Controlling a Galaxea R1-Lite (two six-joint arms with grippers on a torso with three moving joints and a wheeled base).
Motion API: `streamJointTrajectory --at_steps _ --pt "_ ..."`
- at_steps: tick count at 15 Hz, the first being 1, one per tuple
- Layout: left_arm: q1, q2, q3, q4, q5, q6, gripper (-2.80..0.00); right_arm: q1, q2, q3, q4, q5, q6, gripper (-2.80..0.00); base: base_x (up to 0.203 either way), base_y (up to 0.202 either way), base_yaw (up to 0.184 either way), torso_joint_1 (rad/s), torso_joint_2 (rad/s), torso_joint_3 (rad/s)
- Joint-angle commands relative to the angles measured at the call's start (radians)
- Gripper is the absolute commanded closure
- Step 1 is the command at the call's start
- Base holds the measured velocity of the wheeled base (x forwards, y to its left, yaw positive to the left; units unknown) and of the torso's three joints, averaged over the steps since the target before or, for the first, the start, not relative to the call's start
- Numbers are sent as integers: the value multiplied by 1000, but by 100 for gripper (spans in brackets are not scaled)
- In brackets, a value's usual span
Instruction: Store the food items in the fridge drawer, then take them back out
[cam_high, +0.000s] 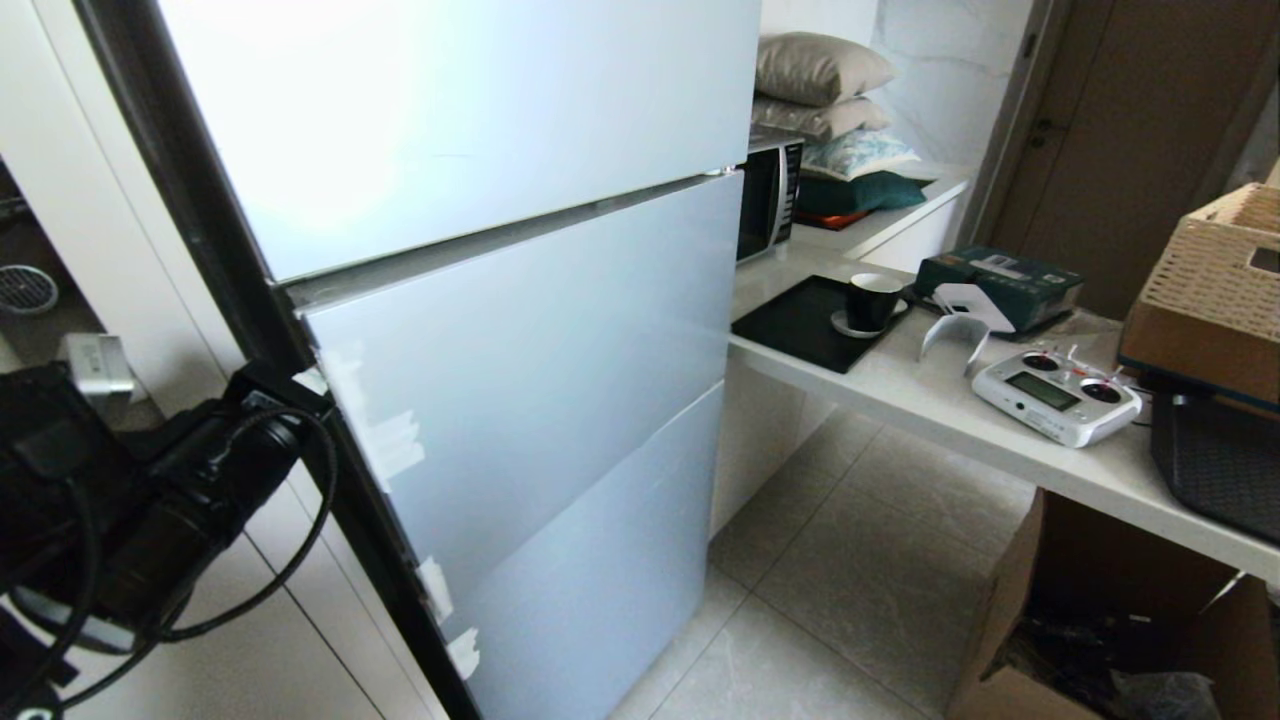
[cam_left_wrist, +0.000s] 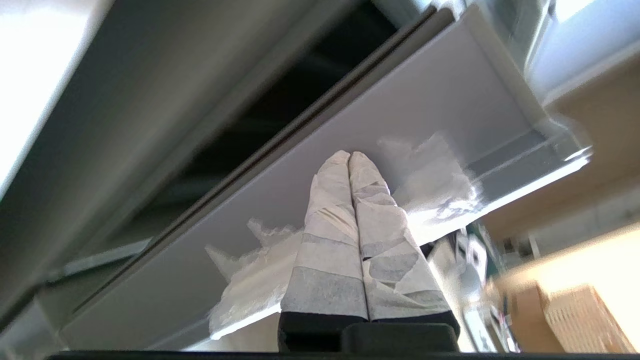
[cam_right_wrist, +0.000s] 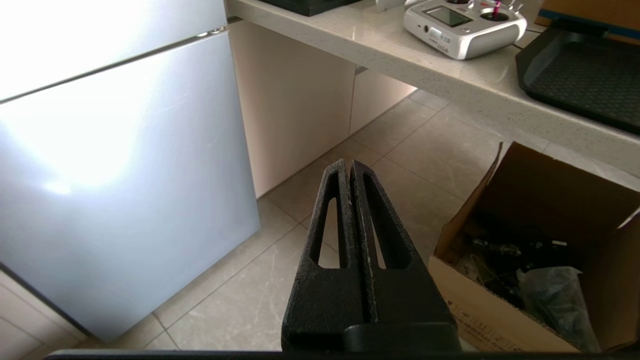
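Left tool (cam_left_wrist: 350, 156) closed, tips seemingly touching fridge panel (cam_left_wrist: 280, 200) — blurred

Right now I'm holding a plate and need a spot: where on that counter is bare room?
Bare strip along the counter front edge, between the black tray and the white remote controller. Crowded behind: cup, green box, wicker basket, dark mat.

Fridge's middle panel ajar, dark gap behind its edge; open floor (cam_high: 860, 560) beside counter (cam_high: 1000, 420), seemingly passable.

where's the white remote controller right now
The white handheld remote controller lies on the pale countertop, on the head view's right, between the white curved stand and the black mesh tray.
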Motion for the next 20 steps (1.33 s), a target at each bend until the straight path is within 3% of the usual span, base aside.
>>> streamJointTrajectory --at_steps 1,10,17,20 --pt "-10 -17 23 -2 1 -3 0 0 1 0 0 0 0 0 0 0 0 0 0 0" --pt "-220 -146 160 5 -5 -3 0 0 1 0 0 0 1 0 0 0 0 0 0 0" --pt "-448 -287 260 8 -25 -6 0 0 2 0 0 0 0 0 0 0 0 0 0 0" --pt "-461 -372 262 72 -16 23 0 0 1 0 0 0 0 0 0 0 0 0 0 0"
